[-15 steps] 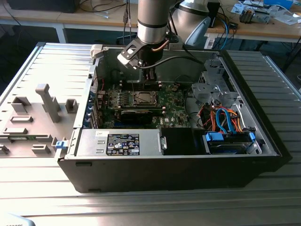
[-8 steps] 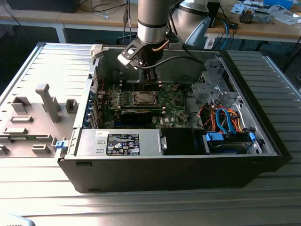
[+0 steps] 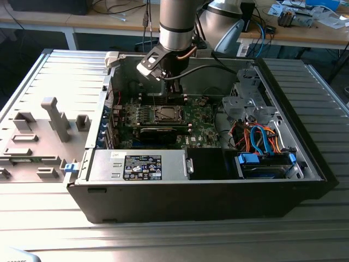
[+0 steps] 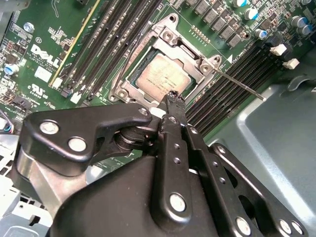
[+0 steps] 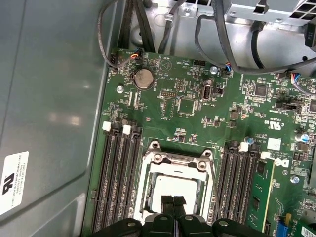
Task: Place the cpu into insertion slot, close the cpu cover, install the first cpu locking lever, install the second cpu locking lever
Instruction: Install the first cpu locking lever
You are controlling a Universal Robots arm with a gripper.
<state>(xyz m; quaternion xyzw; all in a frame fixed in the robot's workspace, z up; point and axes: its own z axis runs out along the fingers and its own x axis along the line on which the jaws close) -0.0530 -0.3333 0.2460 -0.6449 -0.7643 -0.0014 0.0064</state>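
Exterior view: open computer case (image 3: 191, 203), motherboard (image 3: 203, 117) inside, my gripper (image 3: 174, 97) low over insertion slot (image 3: 165, 113). Second wrist view: jaws pinched together, holding nothing, at edge of cpu cover (image 4: 199, 75), apparently lowered around seated cpu (image 4: 162, 76). Thin locking lever (image 4: 242, 88) sticks out unlatched. Lever step in hand, I judge; calls for pressing down, tucking under catch.

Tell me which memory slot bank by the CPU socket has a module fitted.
The bank away from the grey case wall: its outermost slot holds a green module. The bank beside the wall has bare black slots.
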